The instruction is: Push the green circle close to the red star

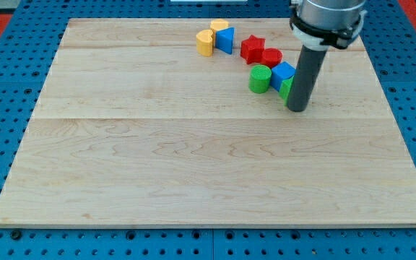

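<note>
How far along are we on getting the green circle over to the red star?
Mostly there: the green circle sits just below the red star, with a small gap between them. My tip is off to the view's right of the circle, beside the blue block and a partly hidden green block. Left: a small nudge upward, if any.

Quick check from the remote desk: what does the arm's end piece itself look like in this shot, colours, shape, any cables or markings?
The arm ends in a straight dark grey cylindrical rod, plain and smooth, down to my tip. Above it sits a wider round collar, dark grey with a white ring at its lower edge, cut off by the view's top. No cables or markings are visible on either part.
</note>
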### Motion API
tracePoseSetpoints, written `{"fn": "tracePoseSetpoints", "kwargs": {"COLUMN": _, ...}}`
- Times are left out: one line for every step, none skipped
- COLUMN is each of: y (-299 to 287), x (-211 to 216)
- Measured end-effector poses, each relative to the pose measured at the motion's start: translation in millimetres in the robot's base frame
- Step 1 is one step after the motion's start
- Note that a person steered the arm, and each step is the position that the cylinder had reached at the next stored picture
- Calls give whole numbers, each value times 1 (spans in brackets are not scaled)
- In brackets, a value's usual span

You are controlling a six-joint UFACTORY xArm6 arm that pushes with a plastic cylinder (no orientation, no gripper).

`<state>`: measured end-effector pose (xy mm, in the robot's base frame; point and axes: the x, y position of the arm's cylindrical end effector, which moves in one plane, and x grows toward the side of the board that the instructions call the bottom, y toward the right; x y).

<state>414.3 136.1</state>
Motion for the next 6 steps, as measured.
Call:
{"fn": "tracePoseSetpoints", "kwargs": {"y": 7, "x": 9}}
{"fn": "tracePoseSetpoints", "kwargs": {"y": -29, "x": 20}}
{"fn": "tracePoseSetpoints", "kwargs": {"y": -51, "x": -30}}
{"fn": "tracePoseSetpoints", "kwargs": {"y": -43, "x": -48}}
{"fn": "tracePoseSetpoints", "kwargs": {"y": -81, "x": -72}}
{"fn": "tracePoseSetpoints", "kwargs": {"y": -88, "x": -65}}
